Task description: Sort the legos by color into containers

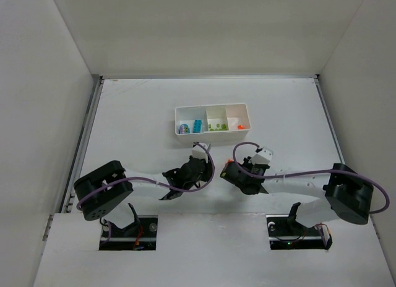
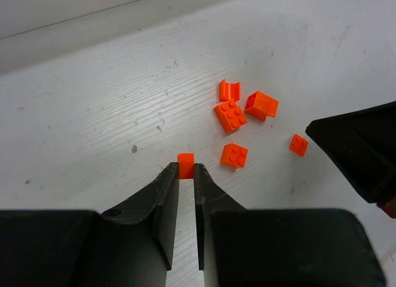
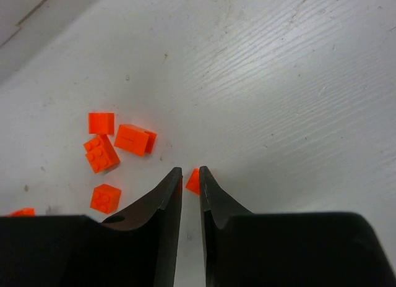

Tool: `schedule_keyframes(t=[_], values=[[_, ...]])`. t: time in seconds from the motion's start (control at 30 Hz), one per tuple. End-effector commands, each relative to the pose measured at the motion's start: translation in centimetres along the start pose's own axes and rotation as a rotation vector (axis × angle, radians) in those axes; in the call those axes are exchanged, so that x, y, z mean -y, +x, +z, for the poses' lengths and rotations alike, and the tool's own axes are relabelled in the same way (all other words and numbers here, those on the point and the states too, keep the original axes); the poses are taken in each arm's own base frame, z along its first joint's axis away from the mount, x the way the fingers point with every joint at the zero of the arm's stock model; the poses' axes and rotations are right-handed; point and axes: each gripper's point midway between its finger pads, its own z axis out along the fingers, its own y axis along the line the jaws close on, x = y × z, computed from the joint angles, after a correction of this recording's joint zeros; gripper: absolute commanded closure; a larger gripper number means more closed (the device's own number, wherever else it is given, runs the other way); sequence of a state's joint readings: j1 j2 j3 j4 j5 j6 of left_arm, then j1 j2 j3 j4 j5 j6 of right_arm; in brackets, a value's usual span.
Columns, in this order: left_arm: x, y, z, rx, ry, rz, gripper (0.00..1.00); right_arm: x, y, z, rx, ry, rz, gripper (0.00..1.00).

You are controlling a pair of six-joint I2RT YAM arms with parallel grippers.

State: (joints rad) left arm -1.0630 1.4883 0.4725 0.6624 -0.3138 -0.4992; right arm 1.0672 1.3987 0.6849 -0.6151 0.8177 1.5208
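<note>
In the left wrist view my left gripper (image 2: 186,167) is shut on a tiny orange brick (image 2: 185,164) just above the table. Several loose orange bricks (image 2: 230,116) lie to its front right. My right gripper (image 3: 190,172) stands with its jaws a narrow gap apart. A small orange brick (image 3: 193,181) lies at its tips, touching the right finger with a slim gap to the left finger. The white tray (image 1: 210,106) sits farther back, with blue bricks (image 1: 197,125) in its left compartment, green bricks (image 1: 215,127) in the middle and orange bricks (image 1: 240,124) on the right.
The two grippers stand close together over the orange pile. The right gripper's black finger (image 2: 362,154) shows at the right of the left wrist view, next to one orange brick (image 2: 298,145). More orange bricks (image 3: 101,154) lie to the left of the right gripper. White walls enclose the table.
</note>
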Motion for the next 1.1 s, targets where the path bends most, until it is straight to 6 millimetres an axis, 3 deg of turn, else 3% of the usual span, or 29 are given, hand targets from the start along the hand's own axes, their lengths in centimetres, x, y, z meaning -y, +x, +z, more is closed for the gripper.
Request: schedule_keyframes(t=[0.0,0.13,0.2,0.27,0.37,0.57,0.8,1.07], values=[[0.7,-1.7,-0.3,0.057,0.028,-0.033,0.89,-1.1,-0.8,-0.8,0.012,-0.061,0.011,0.76],[0.8,-1.8,-0.3,0.059,0.029,-0.034,0.89,-1.1,-0.6,-0.9,0.002,-0.074,-0.074,0.64],[0.7,-1.8,-0.3,0.06,0.026,-0.035,0.89,-1.0,0.4,-1.1,-0.015,-0.083,-0.128,0.51],[0.6,-1.8,-0.2,0.058,0.023,-0.035,0.89,-0.8,1.1,-0.9,-0.033,-0.077,-0.168,0.47],[0.8,-1.7,-0.2,0.058,0.028,-0.032,0.89,-1.2,1.5,-0.6,-0.035,-0.092,-0.225,0.45],[0.7,-1.8,-0.2,0.059,0.025,-0.031,0.89,-3.8,1.4,-0.4,-0.012,-0.211,-0.284,0.46],[0.4,-1.7,-0.2,0.057,0.019,-0.031,0.89,-2.4,0.6,1.0,-0.011,-0.18,-0.252,0.47],[0.6,-1.8,-0.2,0.059,0.022,-0.03,0.89,-2.5,1.0,1.3,-0.02,-0.167,-0.244,0.46]])
